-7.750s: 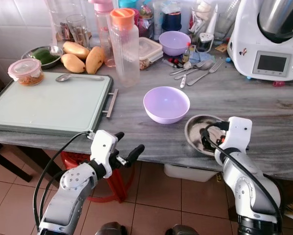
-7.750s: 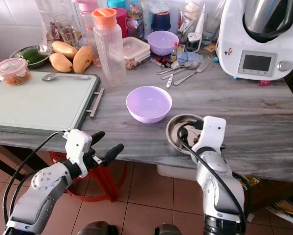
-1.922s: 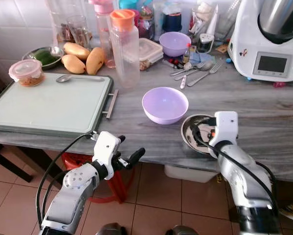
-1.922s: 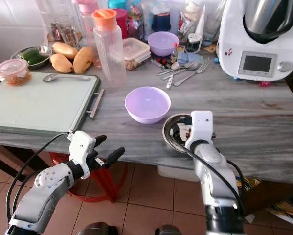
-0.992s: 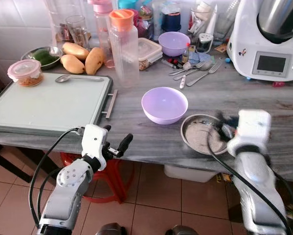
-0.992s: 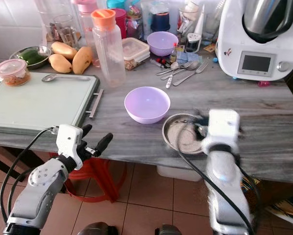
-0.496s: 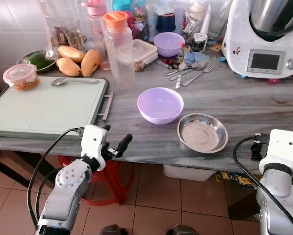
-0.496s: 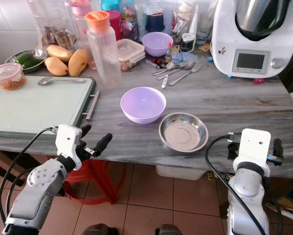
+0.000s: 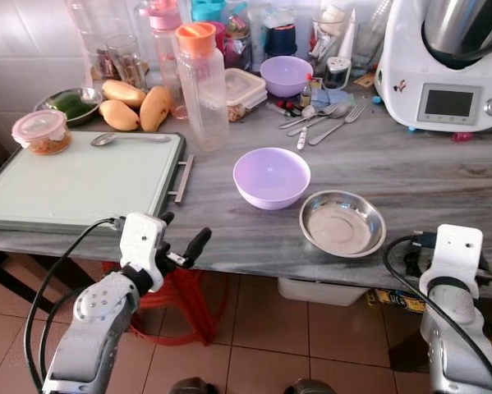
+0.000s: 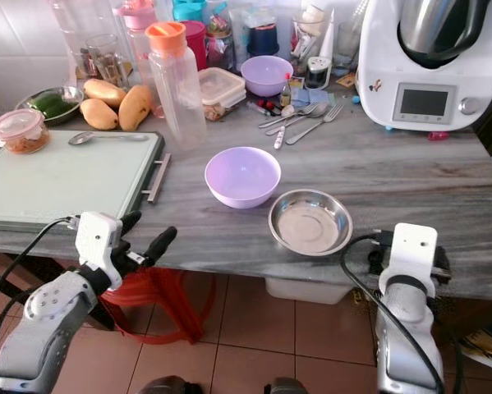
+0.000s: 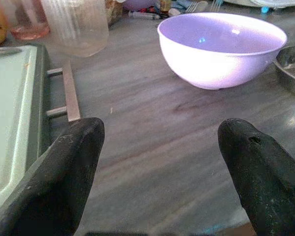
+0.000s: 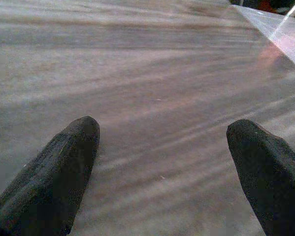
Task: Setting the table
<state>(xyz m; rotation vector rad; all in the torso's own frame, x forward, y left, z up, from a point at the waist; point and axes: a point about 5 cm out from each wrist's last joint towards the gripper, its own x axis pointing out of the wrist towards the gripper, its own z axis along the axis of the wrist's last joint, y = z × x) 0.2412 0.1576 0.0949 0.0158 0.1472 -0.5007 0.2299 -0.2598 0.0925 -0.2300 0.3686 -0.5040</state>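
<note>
Steel dish (image 9: 342, 223) and lilac bowl (image 9: 271, 176) rest on the tabletop (image 9: 443, 176); both empty hands, left hand (image 9: 180, 246) and right hand (image 12: 162, 162), spread-fingered, should approach rims level.

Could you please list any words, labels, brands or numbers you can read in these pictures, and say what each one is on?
None can be read.
Kitchen machine: its grey screen shows nothing legible; a small mark on its white side is too small to make out.
Small bottle beside the far purple bowl: its label is too blurred to read.
Jars and containers at the back of the table: any print is too small to read.
</note>
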